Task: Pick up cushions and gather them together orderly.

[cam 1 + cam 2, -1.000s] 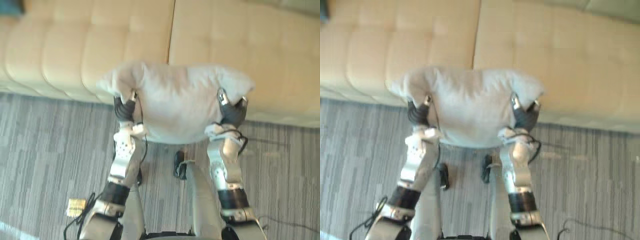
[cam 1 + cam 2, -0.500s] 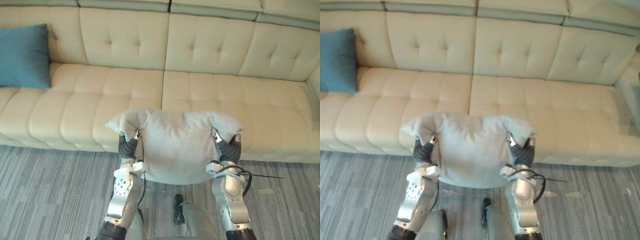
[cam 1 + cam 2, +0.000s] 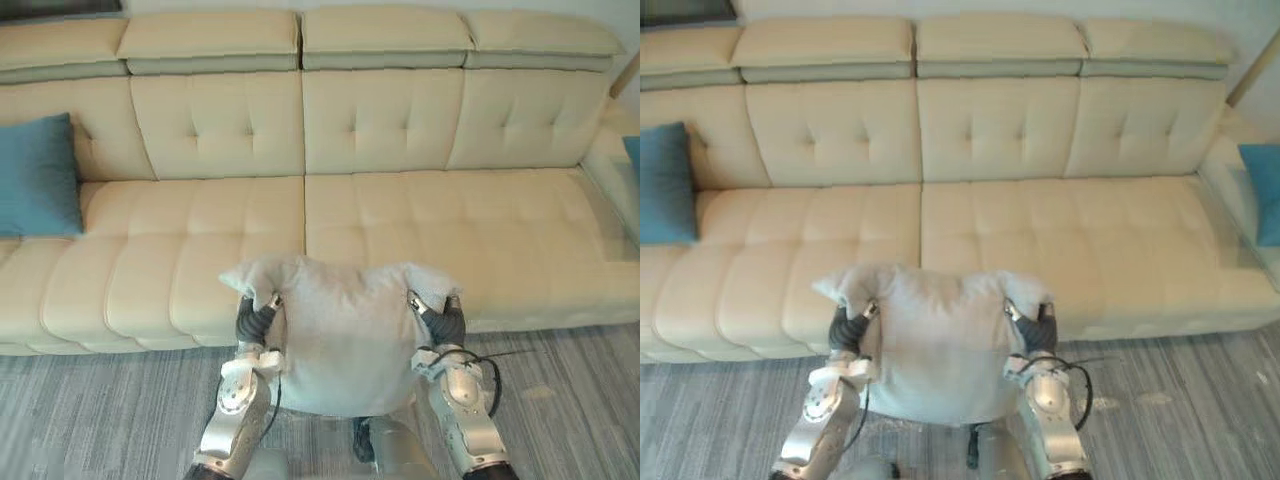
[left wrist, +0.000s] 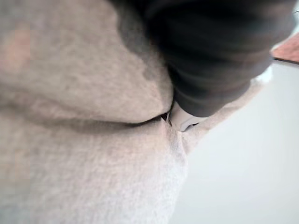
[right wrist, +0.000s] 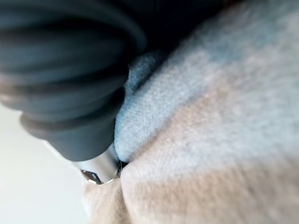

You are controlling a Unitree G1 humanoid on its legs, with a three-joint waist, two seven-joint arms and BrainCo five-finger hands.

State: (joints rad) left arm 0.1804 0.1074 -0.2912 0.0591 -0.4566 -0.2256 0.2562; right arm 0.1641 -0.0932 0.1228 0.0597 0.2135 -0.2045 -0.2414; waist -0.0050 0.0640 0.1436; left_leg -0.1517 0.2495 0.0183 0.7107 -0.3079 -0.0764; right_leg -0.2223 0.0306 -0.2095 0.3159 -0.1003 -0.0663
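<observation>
**Fingers lost in the grey cushion [image 3: 340, 340]**

Fingers of both hands were sunk into folds of the fabric, so it could not be told whether they curled round the cushion or merely pressed it. The left hand [image 3: 253, 322] and the right hand [image 3: 446, 325] bore on opposite sides of it, just under its upper corners. It sat in the lower middle of the frame, clear of the striped grey carpet [image 3: 90, 410] and in front of the seat edge of the cream sofa [image 3: 400, 230].

A two-sided hold probably suited so wide and limp a thing. The corners flopped over the dark wrist covers and the body hung flat between the arms. Its cover looked like a soft, felted weave, dented where the hands pushed in. The sofa looked smooth and leather-like, with button tufts.

A blue cushion [image 3: 38, 175] leaned against the backrest at the far left of the frame. A second blue cushion [image 3: 1265, 190] showed at the right edge. Judging by the task, the grey one likely belonged beside one of them.
</observation>
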